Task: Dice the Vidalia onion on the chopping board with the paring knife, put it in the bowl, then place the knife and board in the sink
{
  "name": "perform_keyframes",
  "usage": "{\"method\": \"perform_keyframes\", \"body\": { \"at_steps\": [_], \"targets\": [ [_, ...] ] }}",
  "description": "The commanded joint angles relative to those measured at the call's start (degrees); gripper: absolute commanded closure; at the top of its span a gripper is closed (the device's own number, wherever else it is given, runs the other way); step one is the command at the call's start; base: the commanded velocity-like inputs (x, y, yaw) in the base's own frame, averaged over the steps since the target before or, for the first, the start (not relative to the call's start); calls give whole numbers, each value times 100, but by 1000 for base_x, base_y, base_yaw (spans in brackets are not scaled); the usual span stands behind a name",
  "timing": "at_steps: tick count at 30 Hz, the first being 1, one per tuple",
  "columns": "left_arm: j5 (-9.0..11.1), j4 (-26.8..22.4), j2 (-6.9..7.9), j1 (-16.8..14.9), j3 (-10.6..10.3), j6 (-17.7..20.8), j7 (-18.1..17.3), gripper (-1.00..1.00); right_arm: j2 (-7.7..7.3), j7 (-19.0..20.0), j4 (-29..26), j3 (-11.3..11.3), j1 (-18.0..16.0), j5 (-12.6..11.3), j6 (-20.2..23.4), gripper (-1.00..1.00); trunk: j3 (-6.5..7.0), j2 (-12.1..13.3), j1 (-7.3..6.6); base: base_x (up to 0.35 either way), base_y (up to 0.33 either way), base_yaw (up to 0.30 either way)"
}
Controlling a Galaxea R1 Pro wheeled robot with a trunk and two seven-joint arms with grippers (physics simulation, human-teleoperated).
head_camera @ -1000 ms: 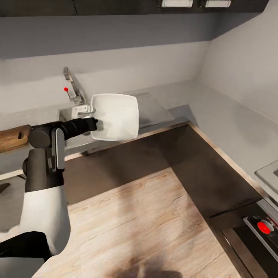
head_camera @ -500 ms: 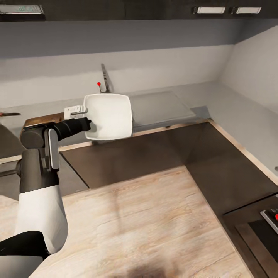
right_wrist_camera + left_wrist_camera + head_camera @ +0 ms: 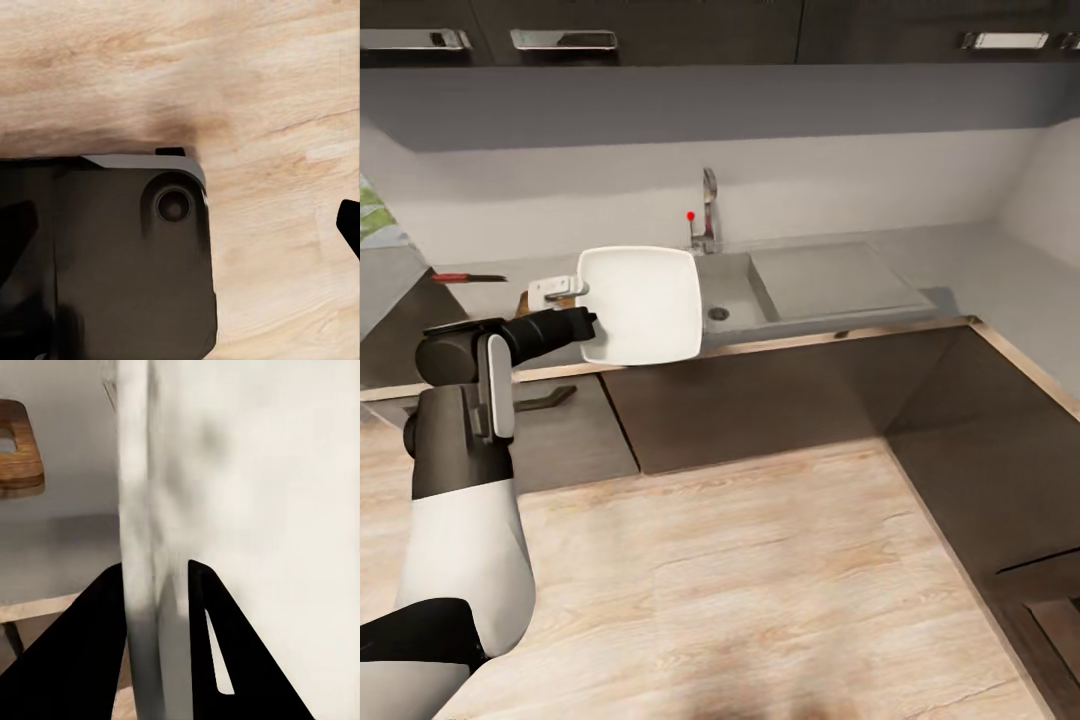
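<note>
Fingers (image 3: 202, 660) of the left gripper (image 3: 570, 300) pinch the bowl (image 3: 642, 303) rim; right fingers seemingly apart, unclear.

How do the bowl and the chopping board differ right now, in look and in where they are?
The bowl is glossy white and squarish; the chopping board is brown wood with visible grain and a slot handle hole. The bowl is held up in the air, its rim pinched by the left gripper, while the chopping board lies flat on the countertop. Both have rounded corners.
</note>
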Motion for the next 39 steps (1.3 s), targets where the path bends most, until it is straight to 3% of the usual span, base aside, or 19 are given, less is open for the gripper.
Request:
{"method": "perform_keyframes", "body": {
  "at_steps": [1, 23, 29, 30, 31, 32, 34, 39],
  "targets": [
    [-35, 15, -5, -6, 12, 21, -62, 100, -3, -51, 0, 27, -2, 14, -6, -100, -6, -10, 3, -2, 303, 61],
    [-35, 439, 43, -7, 21, 21, -63, 100, -9, -51, 1, 27, -2, 14, -6, -100, -2, -10, 3, 101, 293, 6],
    [-26, 444, 251, -7, 39, 21, -63, 100, -7, -51, 4, 27, -2, 14, -6, -100, -2, -10, 3, 181, 251, 0],
    [-20, 478, 332, -7, 86, 21, -63, 100, -6, -51, 5, 27, -2, 14, -6, -100, -2, -10, 3, 138, 260, 0],
    [-19, 500, 345, -7, 174, 21, -63, 100, -8, -51, 4, 27, -2, 14, -6, -100, -2, -10, 3, 133, 262, 0],
    [-17, 555, 356, -7, 433, 21, -63, 100, -6, -51, 0, 27, -2, 14, -6, -100, -2, -10, 3, 125, 263, 0],
    [-13, 594, 360, -7, 583, 21, -63, 100, -5, -51, 0, 27, -2, 14, -6, -100, -2, -10, 3, 123, 264, 0],
    [-9, 641, 369, -7, 738, 21, -63, 100, -4, -51, 3, 27, -2, 14, -6, -100, -2, -10, 3, 120, 265, 0]
  ]
}}
